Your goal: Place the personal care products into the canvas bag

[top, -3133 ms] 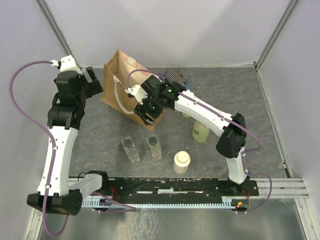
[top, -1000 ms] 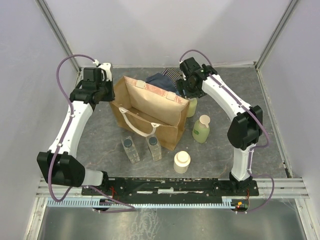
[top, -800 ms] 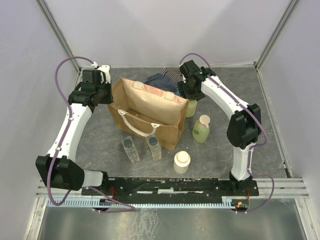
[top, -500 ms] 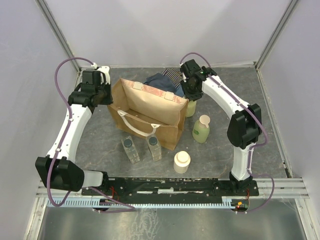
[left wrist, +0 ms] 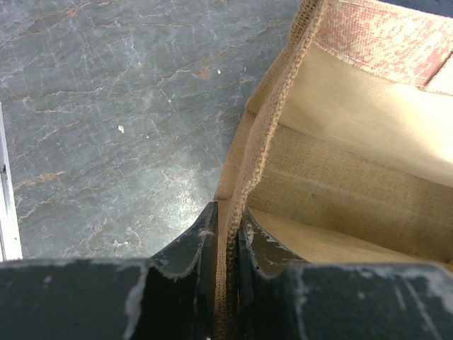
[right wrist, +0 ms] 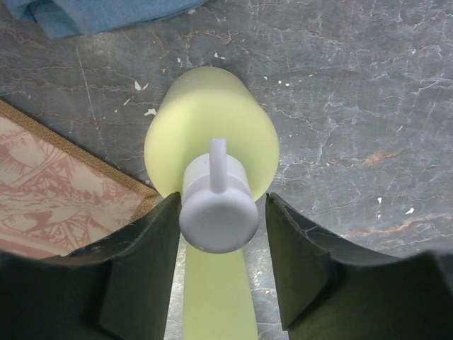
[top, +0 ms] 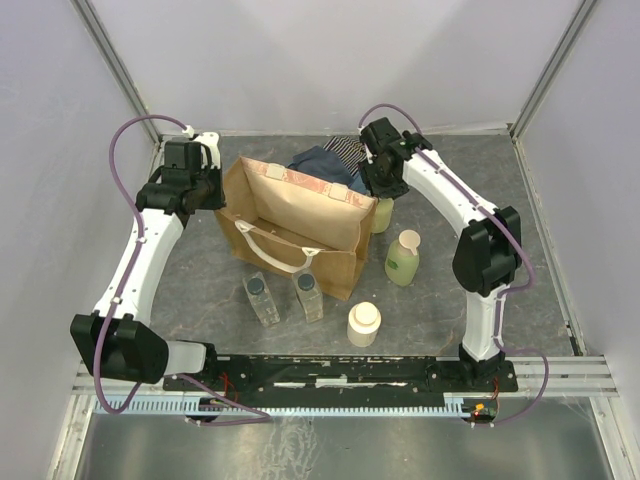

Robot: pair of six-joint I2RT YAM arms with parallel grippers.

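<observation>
Tan-brown boxy canvas bag (top: 335, 264): central, mouth up. Behind it: striped and blue folded cloth (top: 325, 160). Touching its right end: first pale yellow-green bottle with whitish top (top: 381, 214); second yellow-green bottle (top: 402, 260) nearer, apart from the bag. Before the bag, side by side: left clear rectangular dark-capped bottle (top: 261, 298), right clear bottle (top: 309, 296). Right of these: squat cream jar (top: 364, 323).
</observation>
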